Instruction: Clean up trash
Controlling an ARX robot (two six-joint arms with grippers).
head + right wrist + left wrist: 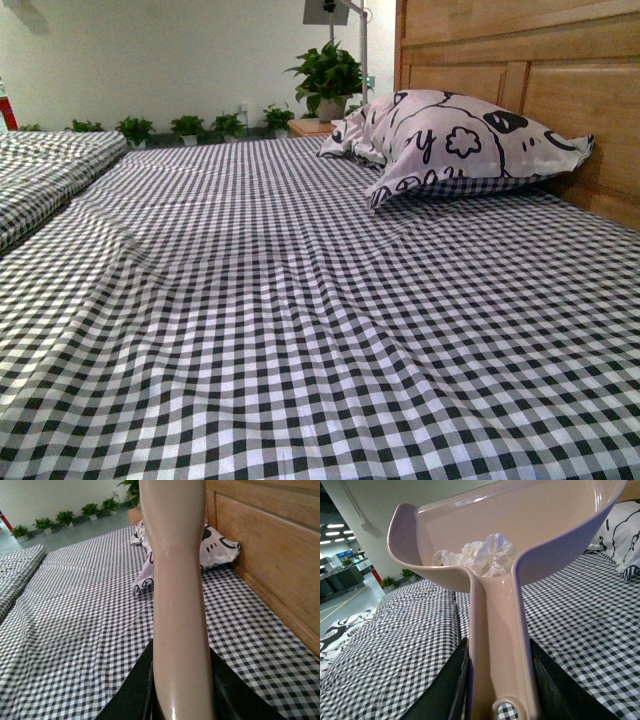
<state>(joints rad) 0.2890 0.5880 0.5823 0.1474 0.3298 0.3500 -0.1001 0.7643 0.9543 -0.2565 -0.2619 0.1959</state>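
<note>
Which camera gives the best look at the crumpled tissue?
The left wrist view: the tissue lies in plain sight inside the dustpan, whose handle sits between the left jaws. The front view shows none of it; neither does the right wrist view.

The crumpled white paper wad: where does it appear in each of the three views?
Front view: not in it.
Left wrist view: the paper wad lies inside the pinkish dustpan, above its handle.
Right wrist view: not in it; only a beige handle shows.
Shared landmark: the black-and-white printed pillow.
</note>
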